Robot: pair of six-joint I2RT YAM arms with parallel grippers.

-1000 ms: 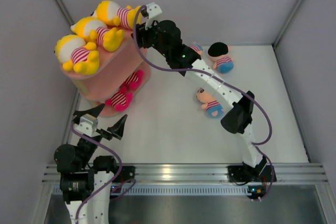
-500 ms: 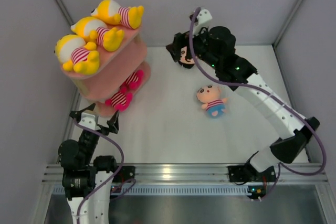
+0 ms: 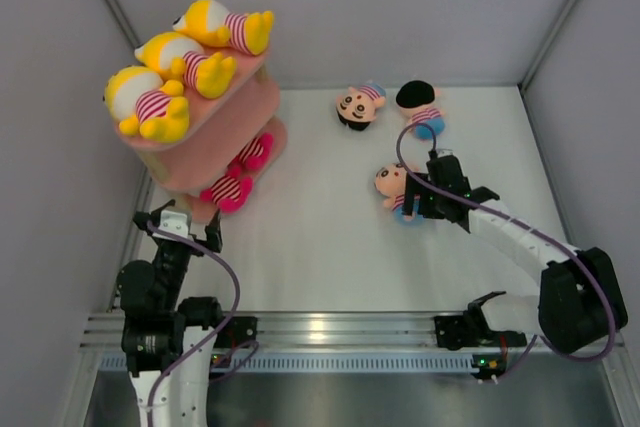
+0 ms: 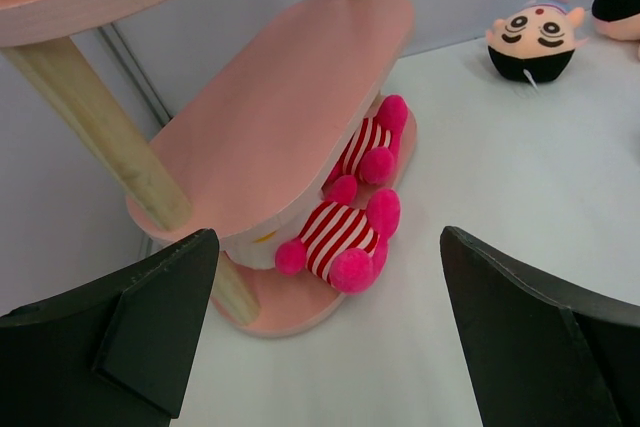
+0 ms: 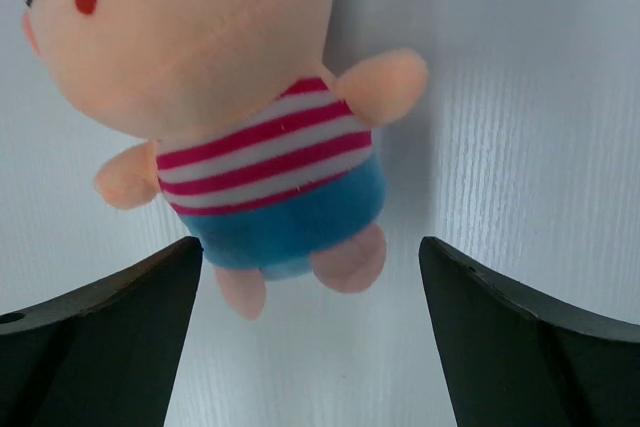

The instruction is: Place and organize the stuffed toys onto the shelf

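- Three pink-faced toys lie on the table, well apart from the shelf. One is face-up near the back, one just beside it shows only black hair, and the third toy lies nearer the arms.
- On its back, the third toy has its striped shirt and blue bottom turned up. That leaves the narrow, soft body open to a pinch from either side.
- Over it hangs the right gripper, fingers spread wide, one on each side of the blue bottom and touching nothing. It looks lined up to close around the waist.
- At the far left, the shelf carries three yellow toys on its top board and two magenta toys side by side on its bottom board.
- Each tier holds one colour and the middle board is bare. I judge that board is meant for the pink-faced toys.
- High above the table, near the shelf, sits the left gripper, fingers wide and empty, its camera looking at the lower tiers. It is probably parked there to leave the right arm a free path to the shelf.
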